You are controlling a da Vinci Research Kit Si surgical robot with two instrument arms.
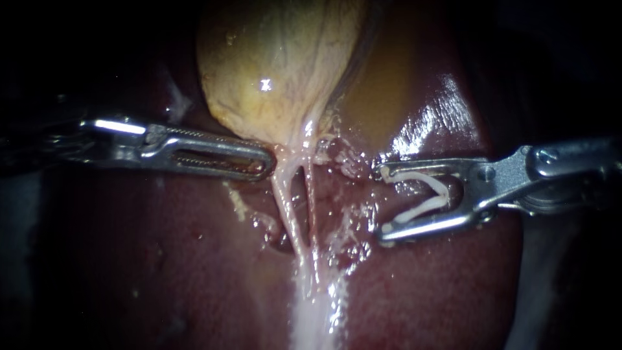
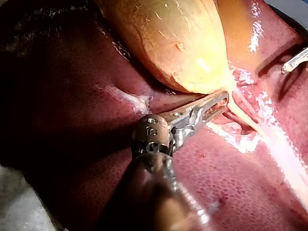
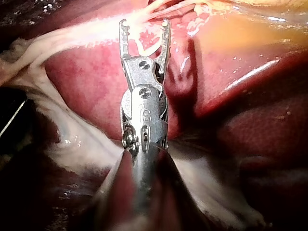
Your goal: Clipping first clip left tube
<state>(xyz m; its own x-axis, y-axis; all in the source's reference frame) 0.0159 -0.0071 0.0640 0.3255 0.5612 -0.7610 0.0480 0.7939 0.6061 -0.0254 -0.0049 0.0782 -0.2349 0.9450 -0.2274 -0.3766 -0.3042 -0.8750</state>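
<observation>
endoscope | right instrument [image 1: 383, 201] holds clip [image 1: 421, 211] | clear of left tube [image 1: 286, 204]

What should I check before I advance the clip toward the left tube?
1. Is the clip seated between the right instrument's jaws? ok.
2. Is the left tube in sight and distinct from the right tube? ok.
3. Is the clip around the left tube? not ok; it sits apart, beside both tubes.
4. Is the approach free? not ok; the right tube lies between the clip and the left tube.
5. Is the left instrument gripping tissue at the neck of the gallbladder? cannot tell.
</observation>
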